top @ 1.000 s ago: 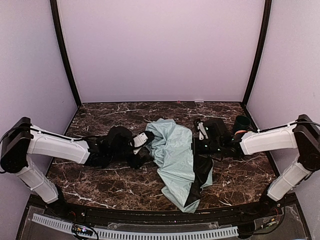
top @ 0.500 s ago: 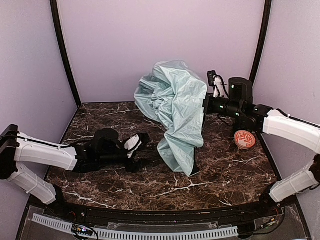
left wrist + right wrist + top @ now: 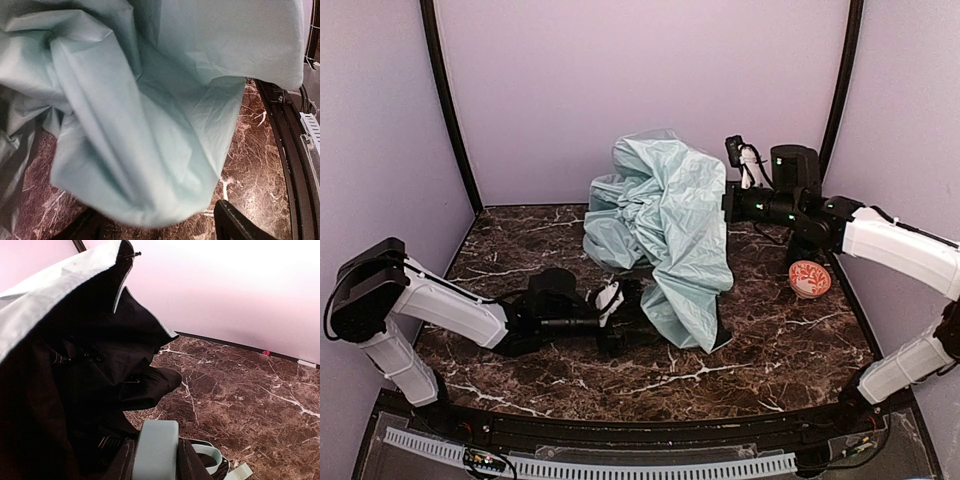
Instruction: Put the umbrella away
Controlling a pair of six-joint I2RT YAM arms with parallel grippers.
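We've hoisted the umbrella (image 3: 670, 225) off the table (image 3: 775, 345) — right gripper (image 3: 731, 203) clamping its handle (image 3: 152, 450), left gripper (image 3: 616, 320) gaping at the hem (image 3: 685, 335), ready to gather.

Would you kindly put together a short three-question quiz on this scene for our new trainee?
1. True or false: the left claw is gripping the umbrella.
2. Which part of the umbrella is the right claw shut on? A) canopy B) handle C) strap
3. Name the orange-patterned dish in the top view.

Key: 1 false, since its fingers stand open below the hanging canopy. 2 B. 3 the bowl.
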